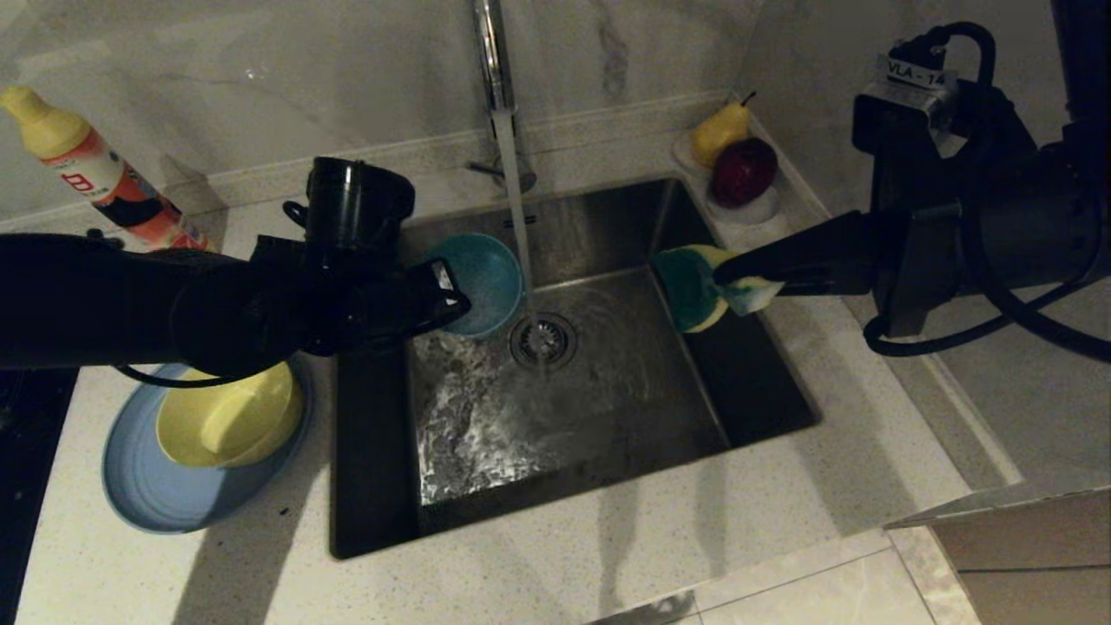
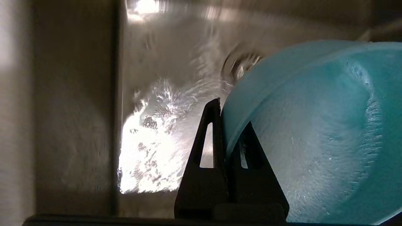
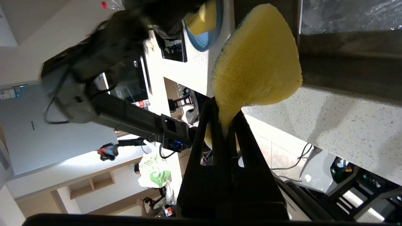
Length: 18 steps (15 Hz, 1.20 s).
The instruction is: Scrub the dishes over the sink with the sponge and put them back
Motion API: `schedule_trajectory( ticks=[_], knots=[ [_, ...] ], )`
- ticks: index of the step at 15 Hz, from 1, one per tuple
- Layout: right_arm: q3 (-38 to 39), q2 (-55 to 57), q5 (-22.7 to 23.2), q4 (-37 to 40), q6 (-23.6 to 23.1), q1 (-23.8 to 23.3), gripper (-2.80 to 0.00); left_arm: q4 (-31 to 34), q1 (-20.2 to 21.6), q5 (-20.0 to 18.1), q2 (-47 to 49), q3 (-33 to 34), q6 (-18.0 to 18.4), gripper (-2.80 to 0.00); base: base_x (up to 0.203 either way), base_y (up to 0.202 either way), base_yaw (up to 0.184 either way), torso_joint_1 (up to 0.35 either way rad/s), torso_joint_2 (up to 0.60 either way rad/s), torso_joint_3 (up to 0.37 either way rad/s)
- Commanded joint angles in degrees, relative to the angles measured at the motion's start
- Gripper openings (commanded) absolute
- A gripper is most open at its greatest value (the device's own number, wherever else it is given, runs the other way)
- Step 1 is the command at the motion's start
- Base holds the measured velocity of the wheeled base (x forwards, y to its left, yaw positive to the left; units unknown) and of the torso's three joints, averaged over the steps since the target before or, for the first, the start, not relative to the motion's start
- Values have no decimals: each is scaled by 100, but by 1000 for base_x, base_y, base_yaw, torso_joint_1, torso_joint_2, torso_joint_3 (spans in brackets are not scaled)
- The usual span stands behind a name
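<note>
Here, the round teal bowl (image 1: 483, 279) is tipped on edge over the left side of the brushed stainless-steel sink (image 1: 746, 382), its hollow turned toward the thin stream falling from the tall chrome tap (image 1: 495, 61) — the inside is wet and glistening in the left wrist view (image 2: 320, 135). The left gripper (image 1: 447, 299) is clamped on the bowl's rim (image 2: 224, 125), one finger inside and one outside, its black arm reaching in level from the left across the counter. The small yellow sponge with a teal-green scouring face (image 1: 699, 286) hangs above the sink's right edge, green face toward the bowl, pinched at one end by the right gripper (image 1: 738, 273) — the fingers are squeezed tight on it (image 3: 227, 122). On the counter left of the sink, the pale-yellow bowl (image 1: 230, 421) sits in the wide slate-blue ridged plate (image 1: 165, 499).
</note>
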Motion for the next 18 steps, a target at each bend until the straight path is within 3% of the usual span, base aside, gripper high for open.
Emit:
schedule_trajectory(
  ticks=[1,3,5,9,11,14,18],
  knots=[
    [36,7,21,13,19,2,-280,-334,31,23,-537,171,4,-280,0,0,0,0,0,0],
    [27,-2,12,13,19,2,-280,-743,34,51,-782,552,275,-280,0,0,0,0,0,0],
    [27,7,12,13,19,2,-280,-1562,34,85,-961,1018,731,-280,0,0,0,0,0,0],
    [27,84,12,4,19,2,-280,-4721,34,159,-903,2061,2000,-280,0,0,0,0,0,0],
    [27,113,12,4,18,2,-280,-5652,34,162,-817,2349,2457,-280,0,0,0,0,0,0],
    [45,168,19,4,18,-85,-280,-6468,34,149,-718,2524,2612,-280,0,0,0,0,0,0],
    [89,200,73,-41,19,-227,-280,-7346,34,122,-670,2606,3304,-280,0,0,0,0,0,0]
  ],
)
